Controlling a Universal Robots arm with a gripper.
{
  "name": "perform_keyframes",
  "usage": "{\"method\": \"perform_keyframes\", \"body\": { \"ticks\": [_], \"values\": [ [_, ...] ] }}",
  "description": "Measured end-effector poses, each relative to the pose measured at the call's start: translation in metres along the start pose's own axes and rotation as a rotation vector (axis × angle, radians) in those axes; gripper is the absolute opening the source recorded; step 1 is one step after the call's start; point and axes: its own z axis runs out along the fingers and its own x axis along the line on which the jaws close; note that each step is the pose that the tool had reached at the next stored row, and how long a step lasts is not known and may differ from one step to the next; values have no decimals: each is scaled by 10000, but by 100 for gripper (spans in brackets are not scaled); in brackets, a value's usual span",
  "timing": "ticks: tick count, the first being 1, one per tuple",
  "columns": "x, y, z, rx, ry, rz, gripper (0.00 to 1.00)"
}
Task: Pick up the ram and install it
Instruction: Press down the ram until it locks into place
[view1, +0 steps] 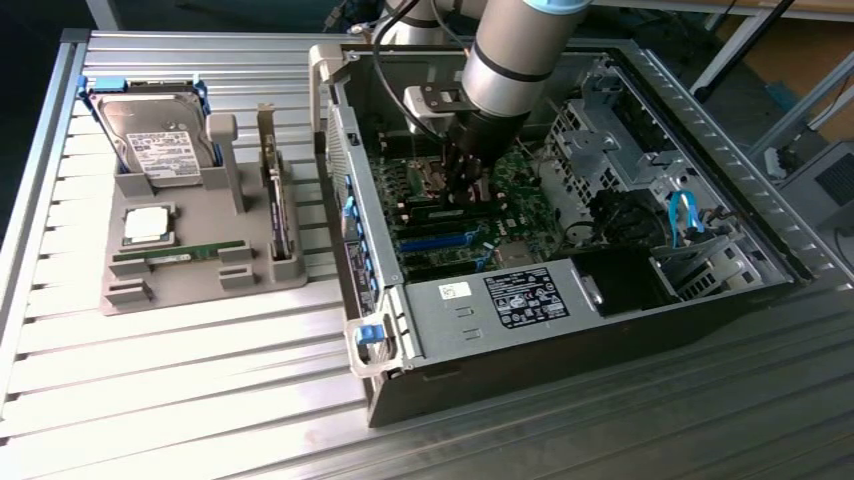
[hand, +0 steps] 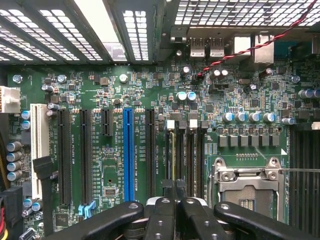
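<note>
Ram (view1: 178, 252), a slim, long green circuit-board stick, lies lengthwise in a front groove of the grey moulded parts holder (view1: 200, 285). The groove keeps it on edge and presents its long sides for a pinch. The same holder seats each other component in its own recess: a square silver processor chip (view1: 147, 225) just behind the stick, a silver hard drive (view1: 154, 140) propped at the back, and a tall dark expansion card (view1: 278, 215) standing in a side slot. The holder rests on the slatted aluminium counter (view1: 200, 400), just beside the open black computer case (view1: 561, 330), which lies on its side so that the green motherboard (hand: 125, 90) faces upward.

The arm's black jaws (view1: 461, 195) are down inside the case, well apart from the stick in the holder. In the wrist view the jaws (hand: 175, 197) are closed, fingers pressed together, directly over the row of black memory slots (hand: 192, 155) between the blue expansion slot (hand: 128, 150) and the metal-framed processor socket (hand: 247, 185). A thin pale edge runs along the slot nearest the jaws. Whether this is a second stick cannot be told; the jaws pinch nothing, but whether they press anything cannot be told.
</note>
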Motion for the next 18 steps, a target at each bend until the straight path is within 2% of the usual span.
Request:
{"method": "perform_keyframes", "body": {
  "ticks": [18],
  "values": [
    [0, 0, 6, 3, -4, 0, 10]
  ]
}}
